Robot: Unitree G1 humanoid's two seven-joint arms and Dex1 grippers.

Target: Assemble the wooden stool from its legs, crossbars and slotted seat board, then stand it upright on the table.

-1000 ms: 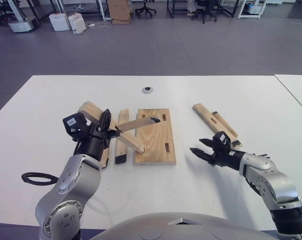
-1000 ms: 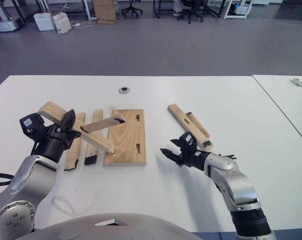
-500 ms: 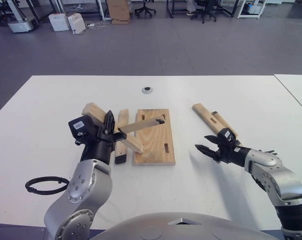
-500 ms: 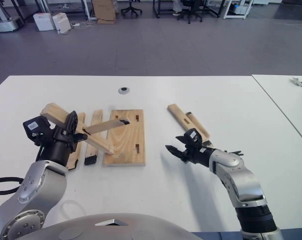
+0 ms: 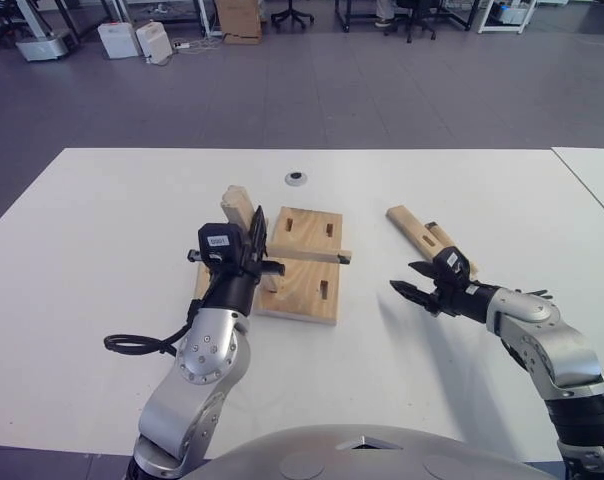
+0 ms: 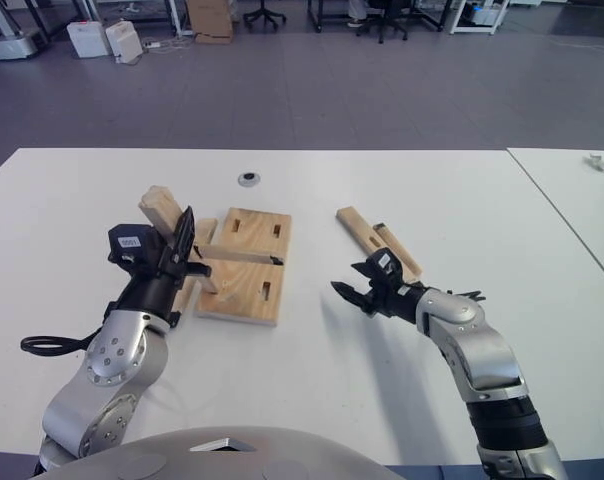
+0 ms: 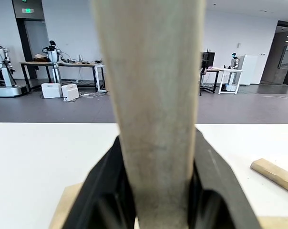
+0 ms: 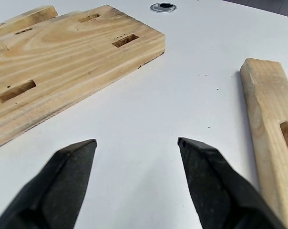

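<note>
My left gripper (image 5: 259,262) is shut on a wooden leg (image 5: 238,207) that tilts up and away from me, seen close as a pale post (image 7: 153,95) between the black fingers. A crossbar (image 5: 317,256) joined to that leg reaches right, across the slotted seat board (image 5: 307,285). The board lies flat at the table's middle. Another leg (image 5: 199,285) lies just left of the board, partly hidden by my left arm. To the right lies a leg with a crossbar beside it (image 5: 428,236). My right gripper (image 8: 136,141) is open, low over bare table between the board (image 8: 63,57) and that leg (image 8: 272,124).
A small black round fitting (image 5: 296,179) sits in the white table (image 5: 102,220) behind the board. A black cable loop (image 5: 132,344) lies near my left arm. A second table's corner (image 5: 597,165) shows at the far right. Open floor lies beyond the far edge.
My left gripper has swung right and forward with the leg, tipping it more upright, so the crossbar now lies over the board. The board has shifted slightly. My right gripper moved a little farther away.
</note>
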